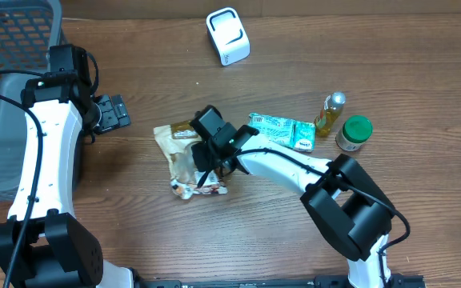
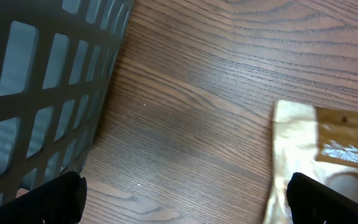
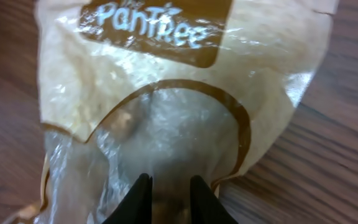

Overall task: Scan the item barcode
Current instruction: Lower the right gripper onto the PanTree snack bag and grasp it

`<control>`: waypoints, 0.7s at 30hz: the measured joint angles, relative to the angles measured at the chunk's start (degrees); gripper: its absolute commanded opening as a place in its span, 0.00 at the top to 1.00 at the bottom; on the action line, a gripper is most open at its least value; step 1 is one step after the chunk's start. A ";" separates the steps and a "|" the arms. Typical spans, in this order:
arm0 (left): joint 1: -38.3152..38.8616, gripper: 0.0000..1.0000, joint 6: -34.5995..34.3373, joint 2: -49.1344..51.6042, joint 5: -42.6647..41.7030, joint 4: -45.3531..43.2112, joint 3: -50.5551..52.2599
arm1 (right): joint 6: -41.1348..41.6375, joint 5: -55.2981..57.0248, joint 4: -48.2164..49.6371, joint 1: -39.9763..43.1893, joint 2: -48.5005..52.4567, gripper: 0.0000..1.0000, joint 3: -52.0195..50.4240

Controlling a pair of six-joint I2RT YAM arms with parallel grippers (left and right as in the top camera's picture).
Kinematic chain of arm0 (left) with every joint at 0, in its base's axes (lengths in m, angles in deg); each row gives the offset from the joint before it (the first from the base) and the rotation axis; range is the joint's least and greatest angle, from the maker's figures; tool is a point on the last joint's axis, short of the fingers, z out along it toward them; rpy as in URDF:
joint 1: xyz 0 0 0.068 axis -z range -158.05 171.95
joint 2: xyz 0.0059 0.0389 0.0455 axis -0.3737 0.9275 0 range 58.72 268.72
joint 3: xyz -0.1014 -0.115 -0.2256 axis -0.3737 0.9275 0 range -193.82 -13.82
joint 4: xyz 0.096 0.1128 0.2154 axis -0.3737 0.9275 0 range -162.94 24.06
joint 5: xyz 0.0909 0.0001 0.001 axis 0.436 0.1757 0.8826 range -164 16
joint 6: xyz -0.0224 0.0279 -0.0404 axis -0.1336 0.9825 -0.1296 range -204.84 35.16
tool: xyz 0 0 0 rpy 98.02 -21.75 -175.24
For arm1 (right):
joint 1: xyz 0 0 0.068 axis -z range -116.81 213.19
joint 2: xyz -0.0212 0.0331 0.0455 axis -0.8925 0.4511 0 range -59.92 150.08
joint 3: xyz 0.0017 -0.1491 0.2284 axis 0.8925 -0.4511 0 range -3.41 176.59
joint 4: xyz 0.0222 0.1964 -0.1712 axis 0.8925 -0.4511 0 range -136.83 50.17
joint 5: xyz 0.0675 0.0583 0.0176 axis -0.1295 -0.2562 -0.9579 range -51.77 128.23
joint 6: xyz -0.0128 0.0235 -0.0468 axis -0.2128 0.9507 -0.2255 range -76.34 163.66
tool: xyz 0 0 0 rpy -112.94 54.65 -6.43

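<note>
The right claw (image 3: 166, 196) clamps the snack bag (image 3: 166, 93) at its clear end, the long axis running straight ahead. The left claw (image 1: 117, 112), spread wide, sits well aside.

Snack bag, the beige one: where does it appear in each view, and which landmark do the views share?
Overhead: bag in the middle of the picture.
Left wrist: bag at the right edge.
Right wrist: bag fills most of the picture.
Shared landmark: the bag's brown label.

Even light; bag (image 3: 166, 112) glare, prob. blur
</note>
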 measured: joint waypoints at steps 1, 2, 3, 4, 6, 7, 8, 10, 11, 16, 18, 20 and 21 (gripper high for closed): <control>0.00 0.00 0.00 0.00 0.00 0.00 0.00 | 0.68 0.59 -1.25 0.31 -0.33 0.83 0.02; 0.00 0.00 -0.02 0.00 -0.02 -0.02 0.00 | 1.42 0.98 -2.75 0.61 -0.68 0.83 0.02; 0.00 0.01 -0.02 0.00 -0.02 0.00 0.00 | 2.64 1.27 -4.94 0.87 -1.16 0.83 0.02; 0.00 0.00 0.00 0.00 0.00 0.00 0.00 | 3.50 1.55 -6.54 1.05 -1.49 0.82 0.02; 0.00 0.00 0.00 0.00 -0.02 -0.02 0.00 | 5.29 1.88 -10.05 1.36 -2.10 0.82 0.04; 0.00 0.01 -0.02 0.00 -0.02 0.00 0.00 | 6.32 2.03 -11.89 1.40 -2.25 0.82 0.13; 0.00 0.00 -0.02 0.00 0.00 -0.02 0.00 | 7.15 2.21 -13.53 1.42 -2.36 0.82 0.15; 0.00 0.01 0.00 0.00 -0.02 -0.02 0.00 | 8.59 2.21 -16.59 1.42 -2.67 0.81 0.22; 0.00 0.01 0.00 0.00 -0.02 0.00 0.00 | 9.09 2.10 -18.21 1.40 -2.75 0.81 0.55; 0.00 0.00 -0.02 0.00 0.00 0.00 0.00 | 10.36 2.25 -28.26 1.49 -3.15 0.78 5.38; 0.00 0.00 -0.02 0.00 0.00 -0.02 0.00 | 10.69 2.56 -32.59 1.66 -3.89 0.79 8.37; 0.00 0.00 0.00 0.00 -0.02 -0.02 0.00 | 11.23 2.78 -36.72 2.14 -5.27 0.81 10.43; 0.00 0.00 -0.02 0.00 -0.02 0.00 0.00 | 11.63 2.95 -39.12 2.49 -5.95 0.83 11.02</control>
